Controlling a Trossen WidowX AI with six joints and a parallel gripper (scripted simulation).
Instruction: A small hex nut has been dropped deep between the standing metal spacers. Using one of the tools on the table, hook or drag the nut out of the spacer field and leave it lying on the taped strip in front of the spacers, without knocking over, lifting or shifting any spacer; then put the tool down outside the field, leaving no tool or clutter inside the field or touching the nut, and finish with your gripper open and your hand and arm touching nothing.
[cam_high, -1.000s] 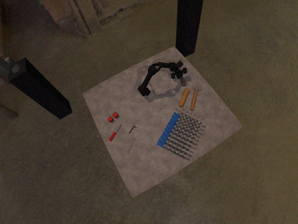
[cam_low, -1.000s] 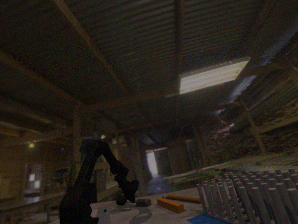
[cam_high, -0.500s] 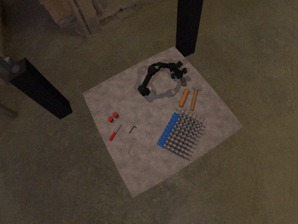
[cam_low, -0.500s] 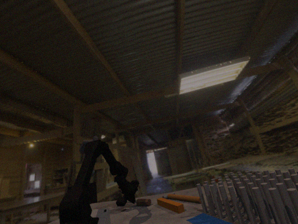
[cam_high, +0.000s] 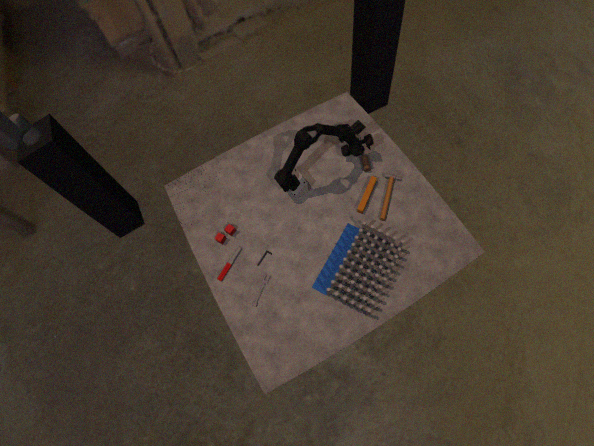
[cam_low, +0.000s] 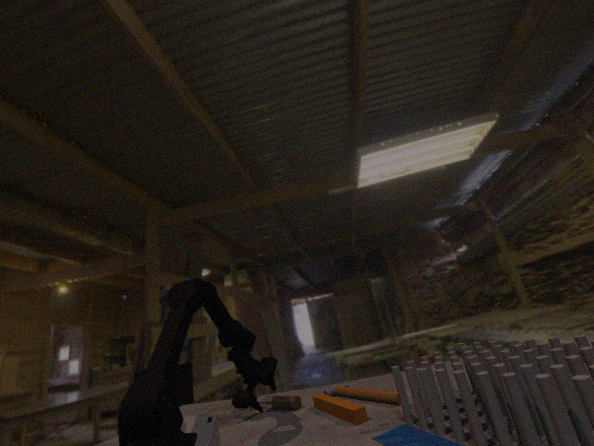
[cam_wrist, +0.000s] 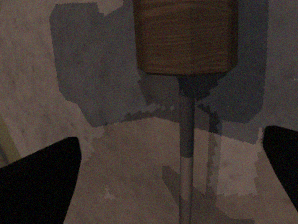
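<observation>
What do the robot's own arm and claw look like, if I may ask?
The arm is matte black, with slim links and bulky, rounded joints. The black claw has two plain fingers, tapering toward blunt tips. No cables or markings are discernible.

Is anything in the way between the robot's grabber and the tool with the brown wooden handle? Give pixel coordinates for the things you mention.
Nothing visible is in the way. In the wrist view, the open gripper (cam_high: 361, 146) (cam_low: 257, 397) (cam_wrist: 173, 141) has its fingers on either side of the thin metal shaft (cam_wrist: 186, 130) below the wooden handle (cam_high: 366, 162) (cam_low: 286, 402) (cam_wrist: 186, 37), with nothing else between them.
</observation>
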